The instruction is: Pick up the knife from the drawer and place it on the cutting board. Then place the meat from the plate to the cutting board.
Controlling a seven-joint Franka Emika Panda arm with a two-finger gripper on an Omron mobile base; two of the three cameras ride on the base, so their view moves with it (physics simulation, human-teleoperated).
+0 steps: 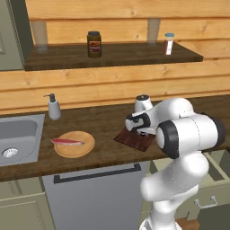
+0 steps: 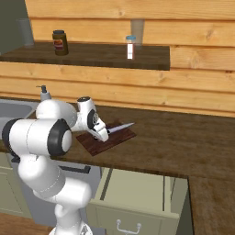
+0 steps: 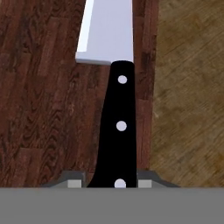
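Note:
My gripper (image 2: pixel 103 133) is shut on the black handle of the knife (image 3: pixel 118 122), and the silver blade (image 2: pixel 121 126) points away to the right. The knife hangs low over the dark reddish cutting board (image 2: pixel 103 142), near the board's right edge in the hand view; I cannot tell whether they touch. The gripper (image 1: pixel 144 130) sits over the cutting board (image 1: pixel 132 141) on the counter. To the left, the meat (image 1: pixel 67 142) lies on the round tan plate (image 1: pixel 83 148). The drawer (image 2: pixel 137 213) stands pulled open below the counter.
A sink (image 1: pixel 18 134) and a soap dispenser (image 1: pixel 54 108) are at the far left. A grey panel with a dark bar handle (image 1: pixel 96 173) sits under the counter. The upper shelf holds a jar (image 1: pixel 94 44) and a shaker (image 1: pixel 169 43). The open drawer (image 1: pixel 214 173) juts out at the lower right.

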